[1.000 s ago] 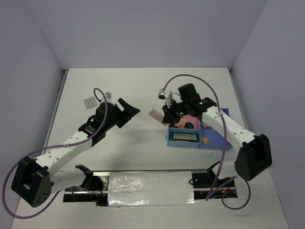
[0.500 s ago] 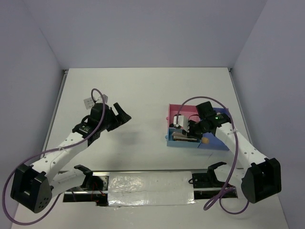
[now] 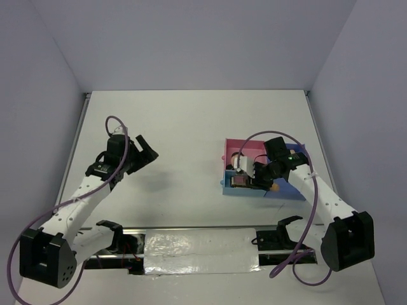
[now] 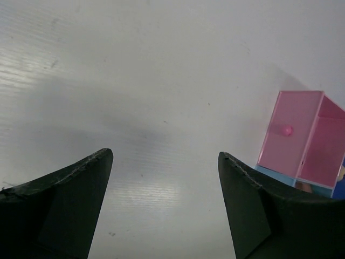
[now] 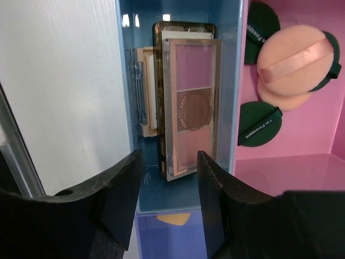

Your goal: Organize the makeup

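Palettes [image 5: 191,108] nearly fill the blue slot [image 5: 125,32]; right tool [image 5: 170,162] spread there, left tool [image 4: 164,156] spread over table [image 4: 161,65].

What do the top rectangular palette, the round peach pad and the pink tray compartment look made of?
Top rectangular palette: seemingly clear glossy plastic lid, powder pans showing through.
Round peach pad: soft matte foam or fabric, with a strap band.
Pink tray compartment: translucent glossy plastic, reflections on walls.
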